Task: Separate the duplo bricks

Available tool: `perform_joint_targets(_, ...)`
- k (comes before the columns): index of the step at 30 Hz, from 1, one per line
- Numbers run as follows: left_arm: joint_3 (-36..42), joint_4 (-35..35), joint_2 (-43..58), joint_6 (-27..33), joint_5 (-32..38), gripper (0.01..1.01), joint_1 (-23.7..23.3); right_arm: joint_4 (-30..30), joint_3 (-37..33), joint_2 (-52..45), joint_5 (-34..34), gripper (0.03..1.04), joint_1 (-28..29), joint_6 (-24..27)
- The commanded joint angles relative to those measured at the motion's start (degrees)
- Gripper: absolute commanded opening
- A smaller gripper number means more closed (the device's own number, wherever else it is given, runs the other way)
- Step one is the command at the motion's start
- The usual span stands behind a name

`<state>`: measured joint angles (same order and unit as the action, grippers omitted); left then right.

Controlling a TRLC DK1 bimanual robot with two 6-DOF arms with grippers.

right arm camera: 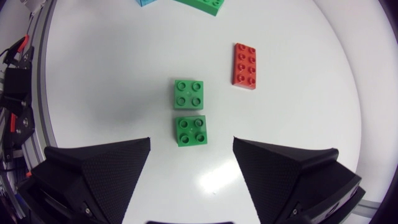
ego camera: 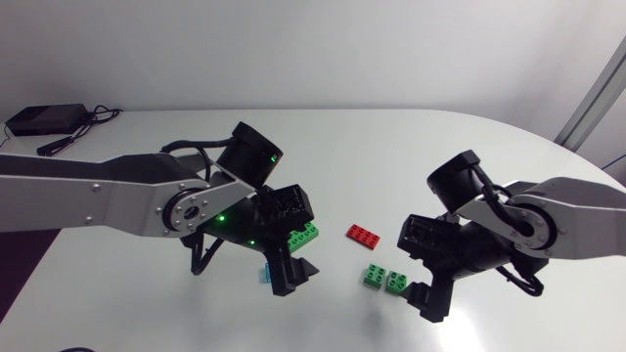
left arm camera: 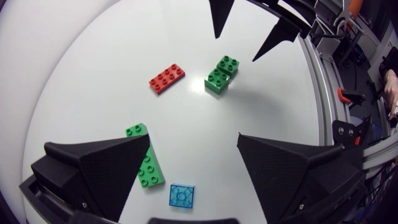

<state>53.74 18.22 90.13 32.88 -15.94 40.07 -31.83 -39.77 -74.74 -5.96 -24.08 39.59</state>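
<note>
Status: appearing largely complete, judging by how the pieces are lying. Finding no brick stacked on another in any view.

Right hand (right arm camera: 192,140): standing wide open, gripping nothing, hovering over the surface (right arm camera: 311,93). Lying just ahead of its fingers, side by side with a thin gap: nearer green square brick (right arm camera: 191,130) and farther green square brick (right arm camera: 188,93), apparently already pulled apart. Lying alone, farther ahead and off to one side: red brick (right arm camera: 245,65).

Left hand (left arm camera: 193,138): likewise spreading wide and holding nothing. Lying partly under one finger: long green brick (left arm camera: 151,171). Lying just beside it, beneath the hand, not touching: blue brick (left arm camera: 182,195).

Remaining: seeing nothing obviously joined. Reserving judgement on the covered end of the long green brick.
</note>
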Motion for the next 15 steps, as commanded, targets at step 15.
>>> perform_joint_targets(15, -7.77, 0.77, -12.96, -2.56, 3.90, 0.984, -3.60, 0.37, -0.22, 12.60, 5.16, 1.00, -2.99, -10.59)
